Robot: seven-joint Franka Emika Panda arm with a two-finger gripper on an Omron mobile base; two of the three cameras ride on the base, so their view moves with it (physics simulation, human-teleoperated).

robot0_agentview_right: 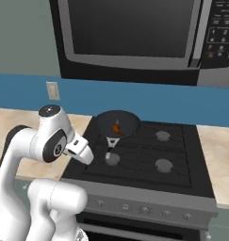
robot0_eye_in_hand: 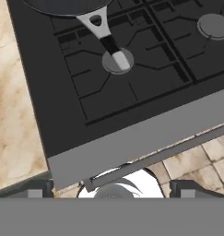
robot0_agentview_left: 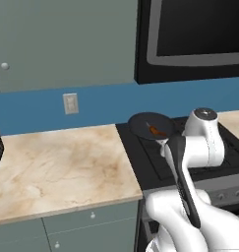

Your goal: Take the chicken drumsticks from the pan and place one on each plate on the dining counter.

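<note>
- Black stove [robot0_agentview_right: 149,155] with grates, round burners.
- Black microwave [robot0_agentview_right: 134,33] mounted above.
- Beige marble countertop [robot0_agentview_left: 57,167] left of stove.
- White wall outlet [robot0_agentview_left: 70,103] on blue backsplash [robot0_agentview_left: 101,101].

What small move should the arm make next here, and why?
Probably carry the hand forward and up over the pan. A chicken drumstick lies in that pan on the stove's rear left burner, while the hand camera looks down at the stove's front edge and the pan handle, so the hand appears to hang short of the meat.
</note>
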